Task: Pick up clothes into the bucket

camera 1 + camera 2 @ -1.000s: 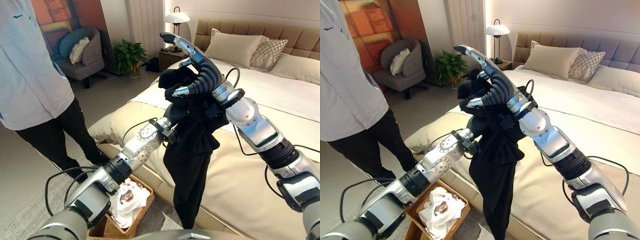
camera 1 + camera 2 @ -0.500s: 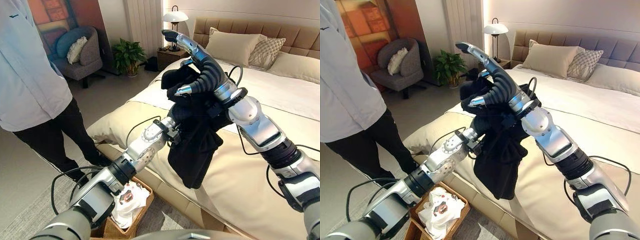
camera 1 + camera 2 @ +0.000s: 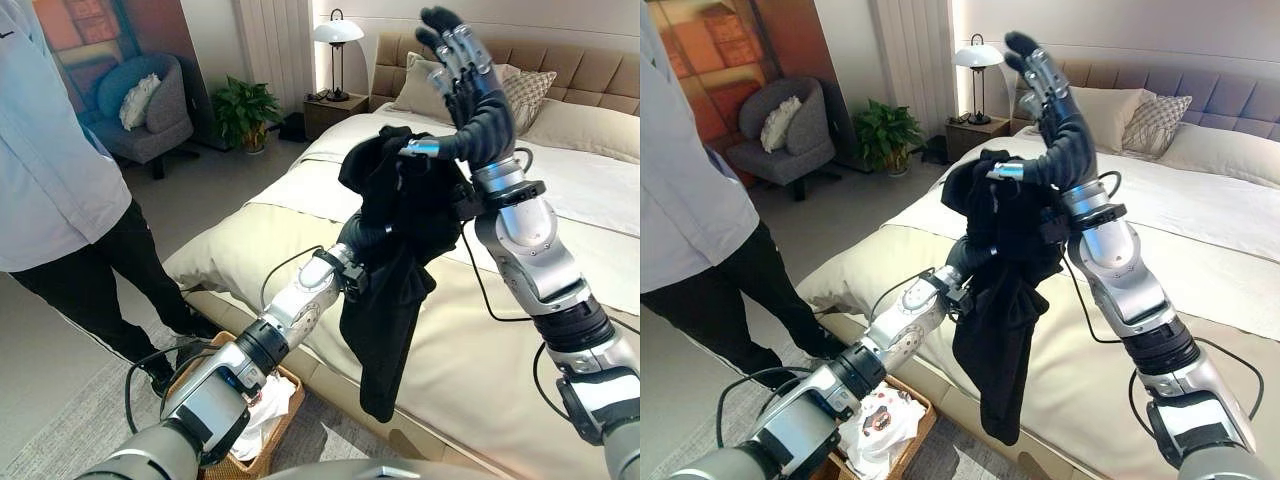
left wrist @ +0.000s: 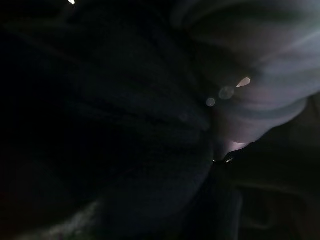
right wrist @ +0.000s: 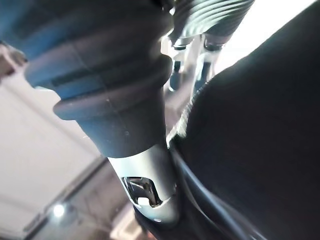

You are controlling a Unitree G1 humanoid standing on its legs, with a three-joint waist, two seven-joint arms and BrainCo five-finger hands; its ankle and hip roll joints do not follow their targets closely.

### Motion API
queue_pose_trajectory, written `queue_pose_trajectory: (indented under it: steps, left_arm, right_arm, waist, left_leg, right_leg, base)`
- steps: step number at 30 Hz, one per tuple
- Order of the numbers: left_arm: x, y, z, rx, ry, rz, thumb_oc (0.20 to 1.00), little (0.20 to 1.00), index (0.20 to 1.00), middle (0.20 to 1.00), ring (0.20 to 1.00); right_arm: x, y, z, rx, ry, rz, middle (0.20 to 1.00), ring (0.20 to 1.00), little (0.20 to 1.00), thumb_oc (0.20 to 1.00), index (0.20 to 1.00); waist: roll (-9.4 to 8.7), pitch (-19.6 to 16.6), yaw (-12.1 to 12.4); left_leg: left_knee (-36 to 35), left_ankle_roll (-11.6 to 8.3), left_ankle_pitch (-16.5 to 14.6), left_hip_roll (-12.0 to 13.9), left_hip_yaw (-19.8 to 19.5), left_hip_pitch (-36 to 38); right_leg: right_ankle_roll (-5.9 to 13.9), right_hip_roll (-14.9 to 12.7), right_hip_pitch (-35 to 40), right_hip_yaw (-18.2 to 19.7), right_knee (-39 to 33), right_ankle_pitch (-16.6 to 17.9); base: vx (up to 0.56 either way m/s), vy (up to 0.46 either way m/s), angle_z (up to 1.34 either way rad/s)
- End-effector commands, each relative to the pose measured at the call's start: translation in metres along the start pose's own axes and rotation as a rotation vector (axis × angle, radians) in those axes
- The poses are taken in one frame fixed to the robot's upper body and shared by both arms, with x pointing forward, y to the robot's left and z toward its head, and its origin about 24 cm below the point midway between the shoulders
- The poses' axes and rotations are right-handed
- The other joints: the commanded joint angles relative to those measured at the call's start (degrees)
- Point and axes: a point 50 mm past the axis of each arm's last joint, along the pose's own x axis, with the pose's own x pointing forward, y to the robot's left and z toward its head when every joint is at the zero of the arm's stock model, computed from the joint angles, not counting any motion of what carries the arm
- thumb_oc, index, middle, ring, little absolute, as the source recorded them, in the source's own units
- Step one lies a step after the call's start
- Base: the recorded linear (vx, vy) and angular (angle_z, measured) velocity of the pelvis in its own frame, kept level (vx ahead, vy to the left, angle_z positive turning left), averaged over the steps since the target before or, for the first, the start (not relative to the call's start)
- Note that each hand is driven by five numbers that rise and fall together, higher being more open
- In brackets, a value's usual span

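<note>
Since the earlier frames the right robot hand has swung upright, its fingers now straight and spread toward the headboard instead of pointing sideways, and the black garment has dropped long again after bunching up. That garment is held up by the left hand, with the right hand's open thumb against it, in the air above the edge of the bed, with its lower end dangling past the mattress side. The left robot hand is buried in the cloth from below, its fingers curled to grip it. Below the left arm, on the floor beside the bed, stands the wicker bucket with a white garment already in it. A person in a pale shirt and dark trousers stands near the bucket.
</note>
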Motion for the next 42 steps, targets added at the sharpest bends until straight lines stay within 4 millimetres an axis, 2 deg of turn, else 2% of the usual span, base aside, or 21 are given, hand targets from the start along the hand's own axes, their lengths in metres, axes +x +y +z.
queue_pose_trajectory:
  steps: [1,9,13,14,18,19,21,22,23,24,25,26,28,29,30,31,32,33,36,37,42]
  left_arm:
    - [0.001,0.014,-0.01,0.052,0.046,0.078,0.2,0.2,0.2,0.2,0.2]
    - [-0.005,0.017,-0.016,0.066,0.06,0.099,0.2,0.2,0.2,0.2,0.2]
    - [-0.007,0.02,-0.018,0.079,0.064,0.109,0.2,0.2,0.2,0.2,0.2]
    - [-0.009,0.022,-0.019,0.087,0.063,0.122,0.2,0.2,0.2,0.2,0.2]
    - [-0.014,0.027,-0.023,0.102,0.074,0.149,0.2,0.2,0.2,0.2,0.2]
    - [-0.02,0.034,-0.024,0.123,0.076,0.174,0.2,0.2,0.2,0.2,0.2]
    - [-0.024,0.039,-0.026,0.131,0.081,0.194,0.2,0.2,0.2,0.2,0.2]
    - [-0.034,0.048,-0.028,0.157,0.09,0.225,0.2,0.2,0.2,0.2,0.2]
    - [-0.034,0.048,-0.028,0.157,0.092,0.225,0.2,0.2,0.2,0.2,0.2]
    - [-0.039,0.054,-0.029,0.169,0.093,0.249,0.2,0.2,0.2,0.2,0.2]
    - [-0.052,0.066,-0.029,0.167,0.089,0.309,0.2,0.2,0.2,0.2,0.2]
    - [-0.053,0.066,-0.03,0.166,0.092,0.31,0.2,0.2,0.2,0.2,0.2]
    - [-0.076,0.083,-0.03,0.165,0.08,0.406,0.2,0.2,0.2,0.2,0.2]
    - [-0.077,0.083,-0.031,0.165,0.081,0.408,0.2,0.2,0.2,0.2,0.2]
    - [-0.096,0.094,-0.031,0.181,0.079,0.461,0.2,0.2,0.2,0.2,0.2]
    - [-0.097,0.094,-0.031,0.181,0.08,0.462,0.2,0.2,0.2,0.2,0.2]
    - [-0.113,0.103,-0.026,0.225,0.066,0.491,0.2,0.2,0.2,0.2,0.2]
    - [-0.114,0.103,-0.026,0.226,0.067,0.493,0.2,0.2,0.2,0.2,0.2]
    - [-0.146,0.121,-0.008,0.307,0.04,0.55,0.2,0.2,0.2,0.2,0.2]
    - [-0.146,0.121,-0.008,0.307,0.04,0.55,0.2,0.2,0.2,0.2,0.2]
    - [-0.173,0.144,0.017,0.414,0.001,0.645,0.2,0.2,0.2,0.2,0.2]
  right_arm:
    - [0.009,-0.035,0.058,0.049,-0.32,-0.19,1.0,1.0,1.0,1.0,1.0]
    - [-0.014,-0.068,0.039,-0.075,-0.204,-0.362,1.0,1.0,1.0,1.0,1.0]
    - [-0.027,-0.084,0.028,-0.228,-0.124,-0.443,1.0,1.0,1.0,1.0,1.0]
    - [-0.035,-0.093,0.018,-0.305,-0.058,-0.484,1.0,1.0,1.0,1.0,1.0]
    - [-0.054,-0.102,0.001,-0.375,0.052,-0.532,1.0,1.0,1.0,1.0,1.0]
    - [-0.07,-0.107,-0.011,-0.39,0.139,-0.557,1.0,1.0,1.0,1.0,1.0]
    - [-0.081,-0.107,-0.018,-0.394,0.185,-0.567,1.0,1.0,1.0,1.0,1.0]
    - [-0.104,-0.108,-0.034,-0.385,0.294,-0.589,1.0,1.0,1.0,1.0,1.0]
    - [-0.104,-0.108,-0.034,-0.384,0.295,-0.59,1.0,1.0,1.0,1.0,1.0]
    - [-0.116,-0.107,-0.042,-0.378,0.354,-0.599,1.0,1.0,1.0,1.0,1.0]
    - [-0.141,-0.101,-0.058,-0.348,0.465,-0.611,1.0,1.0,1.0,1.0,1.0]
    - [-0.141,-0.101,-0.058,-0.348,0.467,-0.611,1.0,1.0,1.0,1.0,1.0]
    - [-0.183,-0.092,-0.082,-0.346,0.673,-0.607,1.0,1.0,1.0,1.0,1.0]
    - [-0.183,-0.092,-0.083,-0.345,0.674,-0.606,1.0,1.0,1.0,1.0,1.0]
    - [-0.211,-0.086,-0.097,-0.356,0.82,-0.564,1.0,1.0,1.0,1.0,1.0]
    - [-0.211,-0.086,-0.097,-0.355,0.821,-0.563,1.0,1.0,1.0,1.0,1.0]
    - [-0.237,-0.082,-0.108,-0.381,0.952,-0.518,1.0,1.0,1.0,1.0,1.0]
    - [-0.237,-0.082,-0.109,-0.38,0.952,-0.517,1.0,1.0,1.0,1.0,1.0]
    - [-0.275,-0.075,-0.121,-0.369,1.131,-0.45,1.0,1.0,1.0,1.0,1.0]
    - [-0.275,-0.075,-0.121,-0.369,1.131,-0.45,1.0,1.0,1.0,1.0,1.0]
    - [-0.308,-0.071,-0.129,-0.385,1.307,-0.337,1.0,1.0,1.0,1.0,1.0]
  waist:
    - [-4.0,-1.6,-0.5]
    - [-3.85,-1.5,-1.0]
    - [-3.68,-1.5,-1.1]
    - [-3.57,-1.3,-1.2]
    - [-3.44,-1.0,-1.2]
    - [-3.34,-0.7,-1.2]
    - [-3.31,-0.5,-1.2]
    - [-3.35,-0.2,-1.0]
    - [-3.4,-0.3,-1.0]
    - [-3.38,0.0,-1.0]
    - [-3.47,0.5,-0.7]
    - [-3.4,0.4,-0.7]
    - [-3.79,1.5,0.0]
    - [-3.83,1.3,0.0]
    - [-4.25,2.2,0.6]
    - [-4.27,2.1,0.6]
    - [-4.65,3.0,1.2]
    - [-4.68,2.9,1.1]
    - [-5.01,4.5,2.2]
    - [-5.01,4.5,2.1]
    - [-5.13,6.3,3.4]
  left_leg:
    - [8.4,1.12,-5.7,-2.2,-1.6,-3.8]
    - [8.7,1.25,-6.2,-2.4,-1.6,-3.6]
    - [8.8,1.37,-6.4,-2.6,-1.5,-3.6]
    - [8.8,1.43,-6.5,-2.7,-1.5,-3.5]
    - [8.9,1.53,-6.5,-2.7,-1.6,-3.7]
    - [9.0,1.56,-6.5,-2.7,-1.5,-3.9]
    - [9.1,1.59,-6.5,-2.8,-1.5,-4.0]
    - [9.2,1.59,-6.5,-2.8,-1.6,-4.3]
    - [9.2,1.59,-6.5,-2.8,-1.6,-4.3]
    - [9.3,1.6,-6.5,-2.8,-1.6,-4.4]
    - [9.5,1.6,-6.5,-2.8,-1.7,-4.7]
    - [9.5,1.54,-7.2,-2.6,-1.7,-4.3]
    - [9.8,1.5,-7.1,-2.7,-1.9,-5.2]
    - [9.9,1.5,-7.1,-2.7,-1.9,-5.3]
    - [10.1,1.45,-6.9,-2.8,-2.1,-6.2]
    - [10.1,1.45,-6.9,-2.8,-2.1,-6.3]
    - [10.4,1.45,-6.7,-2.7,-2.3,-7.3]
    - [10.4,1.44,-6.7,-2.7,-2.3,-7.3]
    - [11.1,1.32,-6.2,-3.0,-3.0,-9.6]
    - [11.1,1.32,-6.2,-3.0,-3.0,-9.7]
    - [11.3,1.08,-5.6,-3.3,-3.9,-11.2]
  right_leg:
    - [3.91,-5.7,-0.6,-2.8,5.7,-2.3]
    - [3.96,-5.8,-0.5,-2.8,6.3,-2.7]
    - [4.08,-5.9,-0.5,-2.7,6.4,-2.8]
    - [4.1,-6.0,-0.6,-2.6,6.4,-2.8]
    - [4.12,-6.1,-0.8,-2.4,6.5,-2.8]
    - [4.13,-6.1,-0.9,-2.3,6.5,-2.9]
    - [4.1,-6.1,-1.1,-2.3,6.6,-2.9]
    - [4.07,-6.1,-1.3,-2.3,6.6,-2.9]
    - [4.07,-6.1,-1.3,-2.3,6.6,-2.9]
    - [4.07,-6.1,-1.4,-2.3,6.6,-2.9]
    - [4.06,-6.0,-1.6,-2.4,6.6,-2.8]
    - [4.1,-5.9,-1.2,-2.4,6.6,-3.4]
    - [4.03,-5.8,-1.8,-2.5,6.6,-3.2]
    - [4.03,-5.8,-1.8,-2.5,6.6,-3.2]
    - [4.02,-5.7,-2.6,-2.7,6.6,-3.0]
    - [4.02,-5.7,-2.7,-2.6,6.7,-3.0]
    - [3.96,-5.7,-3.5,-2.8,6.8,-2.8]
    - [3.96,-5.7,-3.5,-2.8,6.9,-2.8]
    - [3.9,-5.8,-5.3,-3.3,7.2,-2.5]
    - [3.9,-5.8,-5.3,-3.3,7.3,-2.5]
    - [3.81,-5.9,-6.5,-4.2,7.7,-2.3]
  base:
    - [0.0,0.0,0.0]
    - [0.0,0.001,0.0]
    - [0.01,0.003,-0.02]
    - [0.01,0.005,-0.04]
    - [0.0,0.002,-0.01]
    - [0.0,0.0,0.0]
    - [-0.01,0.005,-0.02]
    - [0.0,0.0,0.0]
    - [0.0,0.0,0.0]
    - [0.0,0.0,0.0]
    - [0.0,0.0,0.0]
    - [0.0,0.0,0.0]
    - [-0.02,0.002,0.0]
    - [-0.07,0.003,0.01]
    - [-0.04,-0.003,0.01]
    - [-0.09,-0.008,0.0]
    - [-0.05,-0.006,0.0]
    - [-0.07,-0.008,0.0]
    - [-0.07,0.003,0.02]
    - [-0.07,0.012,0.04]
    - [-0.04,0.008,0.12]
